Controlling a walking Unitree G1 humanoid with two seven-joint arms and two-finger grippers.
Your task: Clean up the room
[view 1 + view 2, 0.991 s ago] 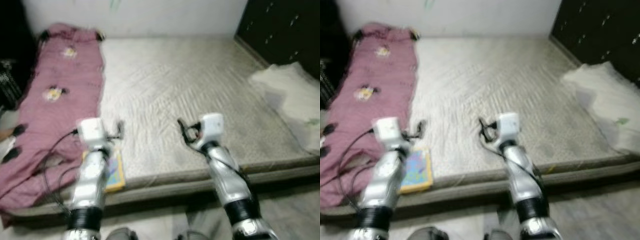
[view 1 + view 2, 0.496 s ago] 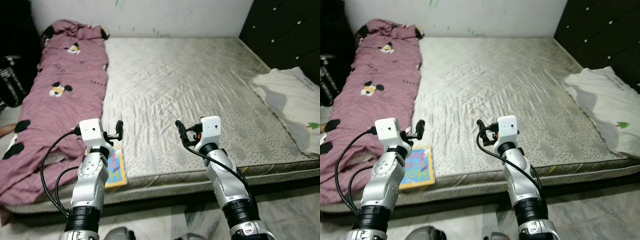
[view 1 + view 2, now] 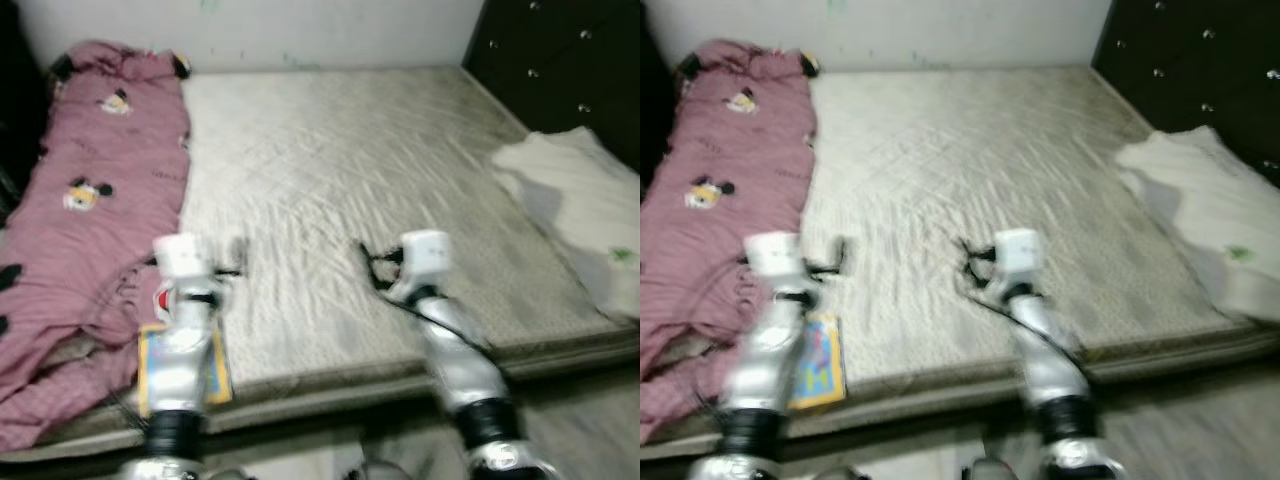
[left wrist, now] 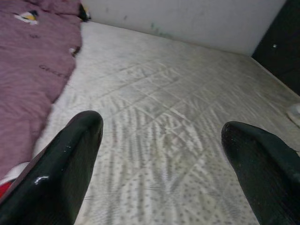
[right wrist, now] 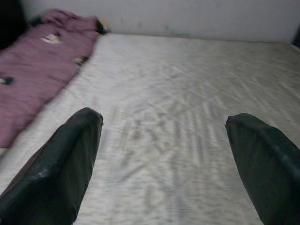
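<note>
The left gripper (image 4: 161, 136) has its two black fingers (image 4: 65, 154) spread wide apart, with nothing between them. The right gripper (image 5: 164, 136) is the same: its fingers (image 5: 262, 159) are spread wide and hold nothing. Both grippers hang above the front part of the mattress (image 3: 340, 190), not touching it.

The wrist views look along the fingers and show the mattress up close, with its stitched diamond lines. They also show the white wall (image 4: 187, 18) at the far end of the bed. The head views are blurry, but they show much more of the room.

In the left eye view, a pink blanket (image 3: 90, 190) with cartoon mouse faces lies along the left side of the mattress, from the wall down to the front edge. A bright picture book (image 3: 818, 372) lies on the front left corner of the mattress, just beside the blanket and partly behind the left arm (image 3: 180, 350). The wrist views do not show the book clearly.

A white cloth (image 3: 575, 200) lies on the right edge of the mattress, well apart from both grippers. Behind it stands a dark padded headboard with small shiny studs.
</note>
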